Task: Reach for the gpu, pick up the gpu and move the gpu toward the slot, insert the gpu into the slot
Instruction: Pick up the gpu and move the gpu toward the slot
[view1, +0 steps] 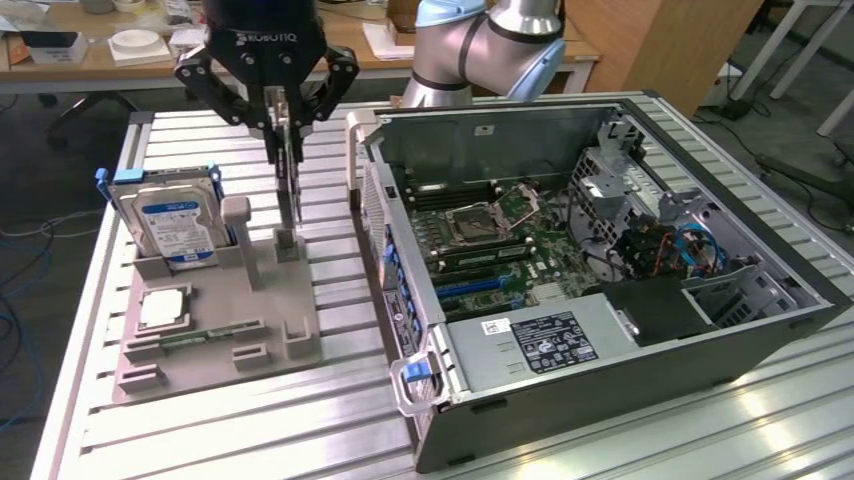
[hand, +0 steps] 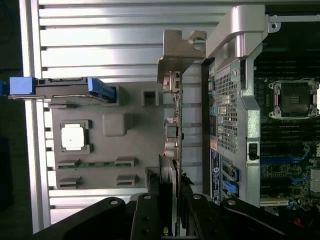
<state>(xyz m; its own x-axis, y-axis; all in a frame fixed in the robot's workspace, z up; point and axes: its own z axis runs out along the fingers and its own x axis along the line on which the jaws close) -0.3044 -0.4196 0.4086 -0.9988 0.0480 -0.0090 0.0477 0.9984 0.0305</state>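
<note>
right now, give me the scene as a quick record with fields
gripper: shut on the gpu
gpu: upright, edge-on, lower end at the grey holder
hard drive: upright in the grey holder, apart from the gpu
computer case: open, on the exterior view's right
task state: gpu gripped, not yet in the computer case

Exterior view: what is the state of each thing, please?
Thin dark gpu card: upright, clamped.
Black claw: shut on the card.
Blue-labelled silver hard drive: standing upright.
Dark metal computer case: side open.
Narrow green memory stick: standing on its long edge.
</note>
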